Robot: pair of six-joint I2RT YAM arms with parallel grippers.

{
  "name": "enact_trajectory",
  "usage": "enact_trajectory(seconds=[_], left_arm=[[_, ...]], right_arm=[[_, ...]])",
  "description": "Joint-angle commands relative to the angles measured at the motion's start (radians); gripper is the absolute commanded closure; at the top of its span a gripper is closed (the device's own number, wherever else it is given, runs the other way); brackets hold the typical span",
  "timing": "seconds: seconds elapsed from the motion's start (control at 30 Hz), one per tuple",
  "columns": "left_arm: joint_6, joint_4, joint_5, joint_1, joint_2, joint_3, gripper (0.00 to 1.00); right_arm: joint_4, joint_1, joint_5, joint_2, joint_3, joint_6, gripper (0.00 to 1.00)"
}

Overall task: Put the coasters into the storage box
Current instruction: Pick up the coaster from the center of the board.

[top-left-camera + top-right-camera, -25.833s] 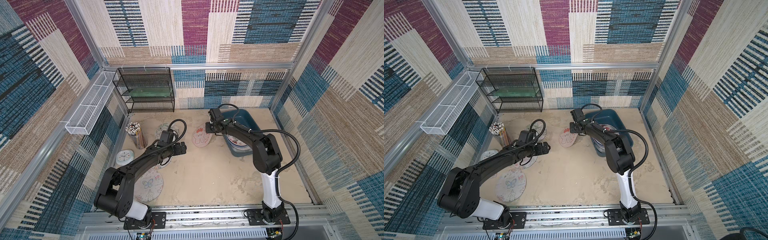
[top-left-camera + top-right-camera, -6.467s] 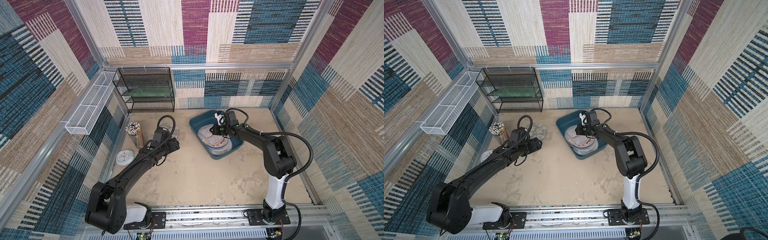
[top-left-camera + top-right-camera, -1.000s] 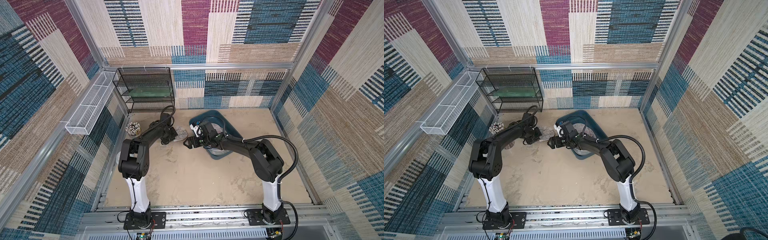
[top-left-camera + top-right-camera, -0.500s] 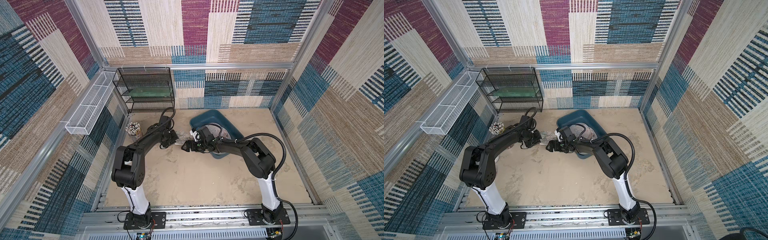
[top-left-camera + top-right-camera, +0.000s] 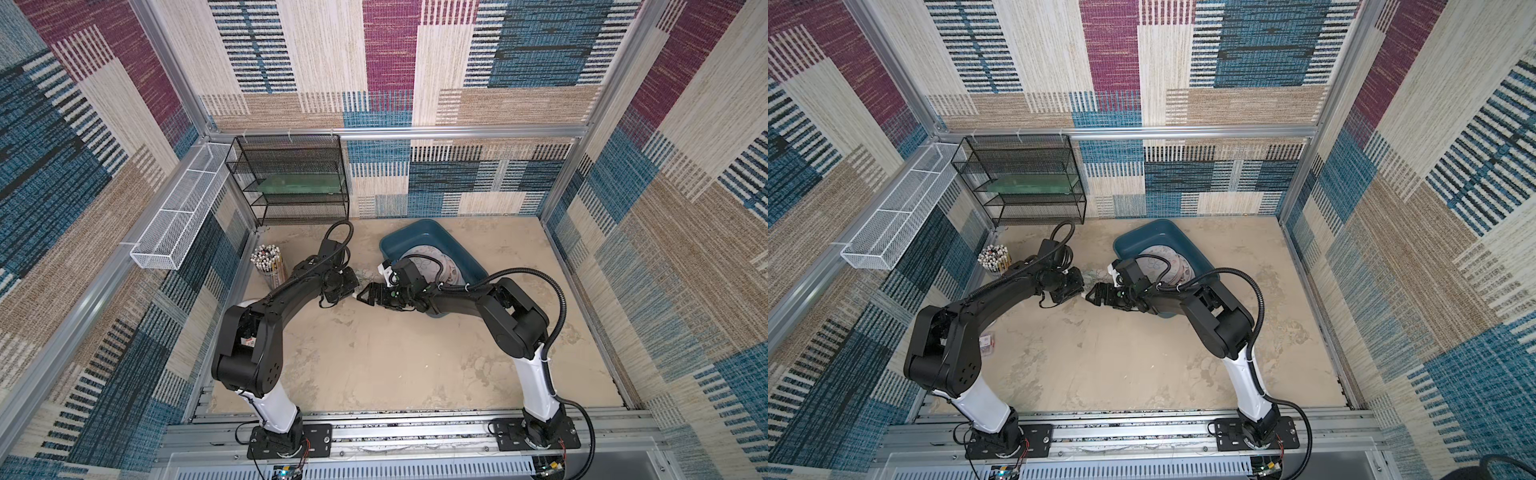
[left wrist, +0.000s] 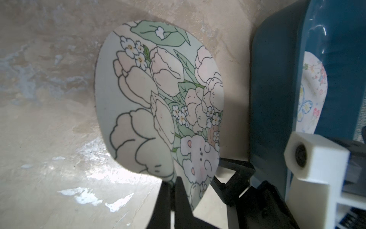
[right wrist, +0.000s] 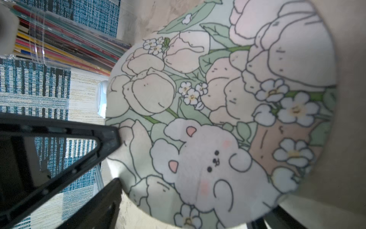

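Observation:
A pale green coaster [image 6: 158, 95] printed with tulips and a white bunny stands on edge above the table, just left of the teal storage box [image 5: 415, 237]. My left gripper [image 6: 174, 183] is shut on its rim. In both top views the left gripper [image 5: 352, 286] [image 5: 1077, 286] faces the right gripper [image 5: 368, 294] [image 5: 1096, 297], which is open. The coaster [image 7: 217, 119] fills the right wrist view, its edge between the right gripper's [image 7: 188, 220] spread jaws. Several coasters [image 5: 444, 266] [image 5: 1167, 257] lie stacked in the storage box [image 5: 1142, 232].
A clear cup of coloured pencils [image 5: 268, 266] [image 7: 69, 45] stands by the left wall. A black wire rack [image 5: 291, 178] fills the back left corner, and a white mesh tray [image 5: 183, 208] hangs on the left wall. A pale round clock's edge [image 7: 101, 99] shows behind the coaster.
Both grippers have drifted a little toward the near side, away from the box's corner. The left arm's elbow has swung down and left. The left grip on the coaster is unchanged.

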Motion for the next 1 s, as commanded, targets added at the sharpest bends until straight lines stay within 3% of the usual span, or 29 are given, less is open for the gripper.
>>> enact_trajectory(seconds=[0.0,0.43,0.67,0.97], left_arm=[[0.007,0.027,0.012,-0.006,-0.031,-0.032,1.0],[-0.007,0.068,0.031,-0.034,-0.099,-0.116,1.0],[-0.009,0.077,0.037,-0.038,-0.114,-0.135,1.0],[-0.005,0.083,0.036,-0.039,-0.112,-0.162,1.0]], right_arm=[[0.047,0.008,0.024,-0.009,-0.002,0.026,0.05],[0.089,0.02,0.038,-0.017,-0.017,0.073,0.05],[0.101,0.022,0.033,-0.015,-0.018,0.083,0.0],[0.094,0.022,0.037,-0.004,-0.011,0.091,0.18]])
